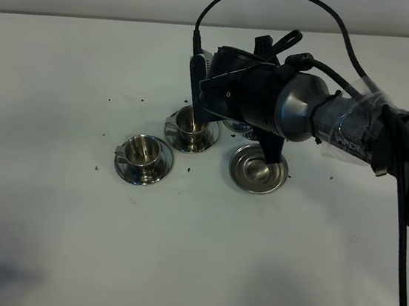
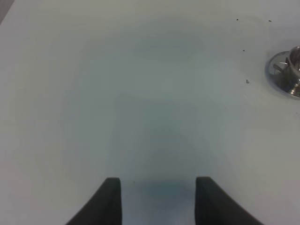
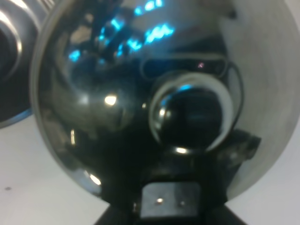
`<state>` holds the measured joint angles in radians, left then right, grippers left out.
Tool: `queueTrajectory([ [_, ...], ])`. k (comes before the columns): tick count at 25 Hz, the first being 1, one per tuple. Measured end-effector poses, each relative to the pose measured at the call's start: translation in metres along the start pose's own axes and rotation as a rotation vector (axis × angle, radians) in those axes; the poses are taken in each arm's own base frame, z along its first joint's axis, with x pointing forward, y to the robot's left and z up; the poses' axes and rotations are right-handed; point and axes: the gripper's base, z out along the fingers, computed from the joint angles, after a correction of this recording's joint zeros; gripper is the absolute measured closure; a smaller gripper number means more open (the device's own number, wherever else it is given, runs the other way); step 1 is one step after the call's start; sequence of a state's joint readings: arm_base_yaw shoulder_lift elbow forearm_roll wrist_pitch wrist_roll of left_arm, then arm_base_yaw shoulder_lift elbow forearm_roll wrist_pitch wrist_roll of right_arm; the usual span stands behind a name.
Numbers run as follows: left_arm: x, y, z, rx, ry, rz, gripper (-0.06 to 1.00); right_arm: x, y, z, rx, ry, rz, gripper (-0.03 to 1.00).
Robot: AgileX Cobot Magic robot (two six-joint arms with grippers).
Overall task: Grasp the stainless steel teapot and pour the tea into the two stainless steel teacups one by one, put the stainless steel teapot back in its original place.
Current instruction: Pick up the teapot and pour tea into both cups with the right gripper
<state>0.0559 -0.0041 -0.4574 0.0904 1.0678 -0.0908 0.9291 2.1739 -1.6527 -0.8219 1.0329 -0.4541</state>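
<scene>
Right wrist view is being filled almost wholly by the teapot [image 3: 117,93], so it is being carried close in front of the right gripper [image 1: 215,95]; the jaws themselves are being hidden, yet the teapot is being kept off the table [image 1: 49,201], so it is being judged as clamped.

From the high camera the teapot is being covered mostly by the arm, above the far cup [image 1: 191,124]; the near cup [image 1: 143,153] is standing just beside, and the bare round base [image 1: 250,175] near on the other side; no tea is being seen in any view.

A spill is being risked: the far cup is small, the spout is being hidden, and a tilt too quick or a little aside would be sending tea onto the table; a knock on the far cup from the low teapot is also being risked; a slip of the smooth steel in the jaws is possible.

The right arm is being stretched across the middle, low over the cups; the left gripper [image 2: 157,201] is being held apart over the table, holding nothing.
</scene>
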Motion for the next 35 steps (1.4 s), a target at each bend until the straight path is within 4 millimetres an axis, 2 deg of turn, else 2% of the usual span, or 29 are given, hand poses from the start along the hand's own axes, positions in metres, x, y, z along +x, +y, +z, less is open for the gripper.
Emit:
queueTrajectory([
  [35, 0.0000, 0.0000, 0.0000, 0.000, 0.000, 0.001, 0.52, -0.0022, -0.0101, -0.0067, 0.151, 0.051, -0.186, 0.78],
])
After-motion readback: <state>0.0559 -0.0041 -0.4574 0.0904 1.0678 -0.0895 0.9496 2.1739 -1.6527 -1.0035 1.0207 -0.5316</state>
